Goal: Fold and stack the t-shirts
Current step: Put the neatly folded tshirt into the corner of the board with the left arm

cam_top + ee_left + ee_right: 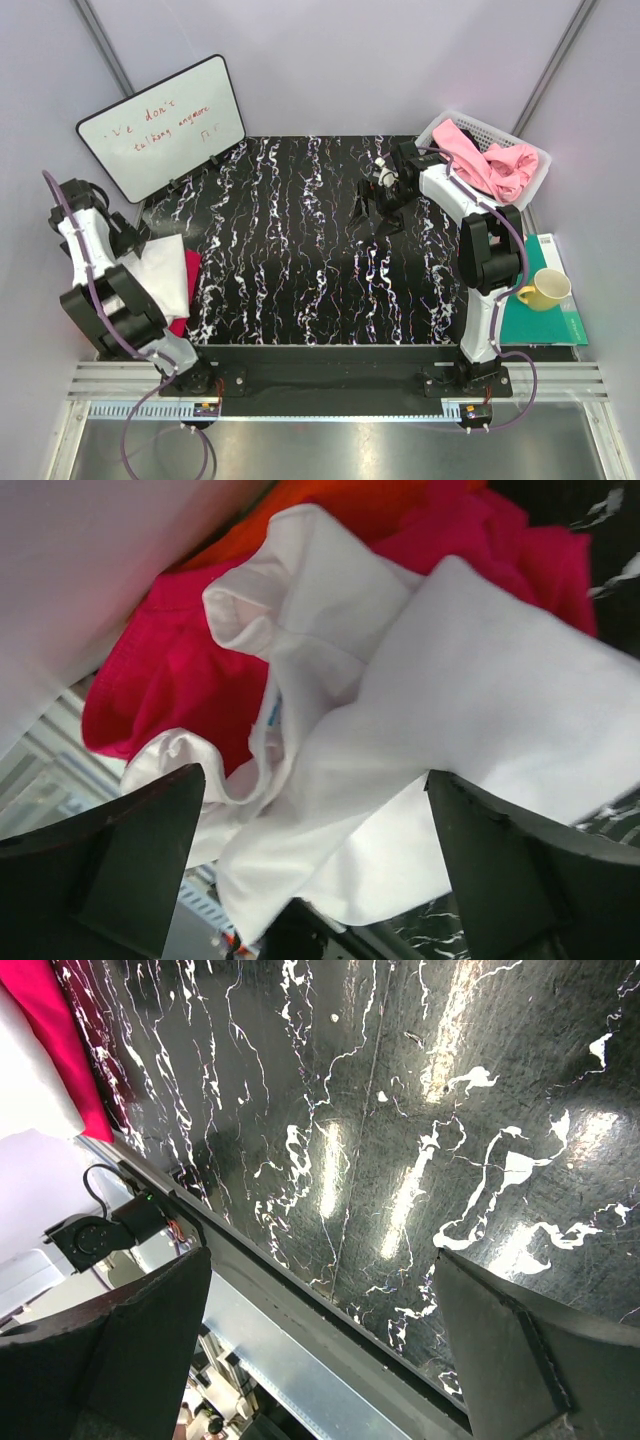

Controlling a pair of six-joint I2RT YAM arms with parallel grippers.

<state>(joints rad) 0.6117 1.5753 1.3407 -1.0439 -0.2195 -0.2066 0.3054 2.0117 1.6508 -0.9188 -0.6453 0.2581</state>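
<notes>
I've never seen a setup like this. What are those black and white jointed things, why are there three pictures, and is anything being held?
Those are two robot arms bolted at the table's near edge. The overhead picture looks down on both. The other two come from cameras on each wrist, so the dark wedges at their lower corners are that arm's own fingers.

The left end effector hangs open over a crumpled white cloth t-shirt lying on a magenta-red t-shirt, with an orange t-shirt behind. The right end effector is open over the bare black marbled tabletop. Neither holds anything.

Also there: a white mesh basket with pink t-shirts, a yellow mug on a teal mat, and a small whiteboard.
</notes>
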